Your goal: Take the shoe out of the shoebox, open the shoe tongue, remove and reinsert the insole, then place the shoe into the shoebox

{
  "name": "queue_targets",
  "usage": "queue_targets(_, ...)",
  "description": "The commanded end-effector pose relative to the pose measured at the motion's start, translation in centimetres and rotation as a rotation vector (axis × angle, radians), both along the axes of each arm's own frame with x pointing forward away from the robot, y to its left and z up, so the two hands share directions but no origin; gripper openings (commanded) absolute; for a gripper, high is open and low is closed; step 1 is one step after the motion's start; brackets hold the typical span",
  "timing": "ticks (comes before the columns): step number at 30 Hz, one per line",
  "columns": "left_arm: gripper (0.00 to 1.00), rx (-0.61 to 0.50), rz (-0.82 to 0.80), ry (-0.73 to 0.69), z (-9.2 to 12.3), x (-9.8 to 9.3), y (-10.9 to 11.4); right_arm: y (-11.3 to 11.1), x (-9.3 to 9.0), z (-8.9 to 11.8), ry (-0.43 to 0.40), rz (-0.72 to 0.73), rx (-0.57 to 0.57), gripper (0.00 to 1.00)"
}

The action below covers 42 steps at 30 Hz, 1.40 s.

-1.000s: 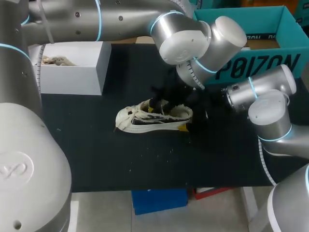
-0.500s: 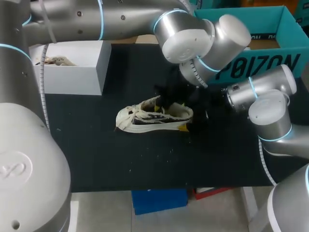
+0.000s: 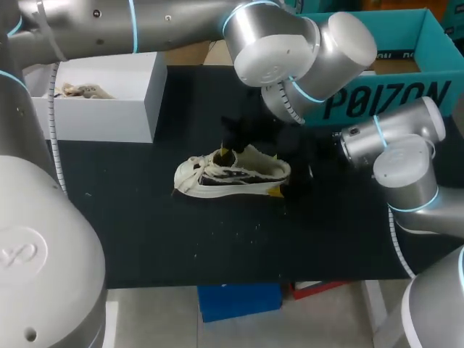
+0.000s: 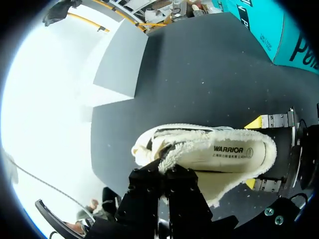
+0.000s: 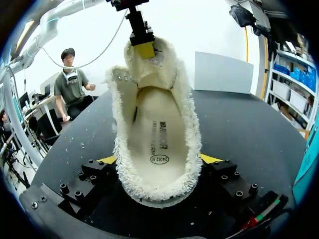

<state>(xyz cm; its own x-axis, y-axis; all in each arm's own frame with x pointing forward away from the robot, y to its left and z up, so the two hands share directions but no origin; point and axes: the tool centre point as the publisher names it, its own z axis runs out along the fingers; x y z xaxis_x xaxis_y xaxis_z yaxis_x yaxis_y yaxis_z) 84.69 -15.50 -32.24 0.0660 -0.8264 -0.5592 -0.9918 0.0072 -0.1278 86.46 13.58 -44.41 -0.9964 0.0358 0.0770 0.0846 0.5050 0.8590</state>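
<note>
A cream, fleece-lined shoe stands upright on the black table, toe to the left. My left gripper hangs over its middle, shut on the tongue and holding it up and away from the opening. In the left wrist view the black fingers pinch the tongue's fleecy edge. The insole lies exposed inside the shoe. My right gripper holds the heel, a yellow tip pressed against each side. The teal shoebox stands at the back right.
A white box with crumpled material inside sits at the back left. Small bits of fluff are scattered on the table in front of the shoe. My right arm lies low along the right side, before the shoebox.
My left gripper has shut on the tongue and drawn it up and toward the toe, opening the shoe wider. The right gripper and the heel have stayed in place.
</note>
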Motion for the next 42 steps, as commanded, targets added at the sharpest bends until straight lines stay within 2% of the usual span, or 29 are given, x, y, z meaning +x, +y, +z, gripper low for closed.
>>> queue_targets(1,0.00,0.017,0.004,-0.025,0.5,-1.1,2.1,0.1,0.0,-0.1,0.000,-0.001,-0.002,0.00)
queue_targets(8,0.00,0.033,0.064,-0.003,-0.6,-2.5,5.5,0.1,0.0,-0.1,0.000,-0.001,-0.002,0.00)
queue_targets(9,0.08,0.035,0.074,0.000,-0.7,-2.7,6.0,0.1,0.0,-0.1,0.000,-0.001,-0.002,0.00)
queue_targets(10,0.43,0.036,0.084,0.004,-0.8,-2.8,6.4,0.1,0.0,-0.1,0.000,-0.001,-0.002,0.00)
queue_targets(11,1.00,0.037,0.093,0.007,-0.9,-3.0,6.9,0.1,0.0,-0.1,0.000,-0.001,-0.002,0.00)
queue_targets(24,1.00,0.013,0.169,-0.027,-0.5,-3.7,11.0,0.1,0.0,-0.1,0.000,-0.001,-0.002,0.00)
queue_targets(34,1.00,-0.039,0.206,0.010,-3.6,-3.9,12.7,0.1,0.0,-0.1,0.000,-0.001,-0.002,0.00)
queue_targets(42,1.00,-0.093,0.197,0.034,-5.8,-3.3,12.7,0.1,0.0,-0.1,0.000,-0.001,-0.002,0.00)
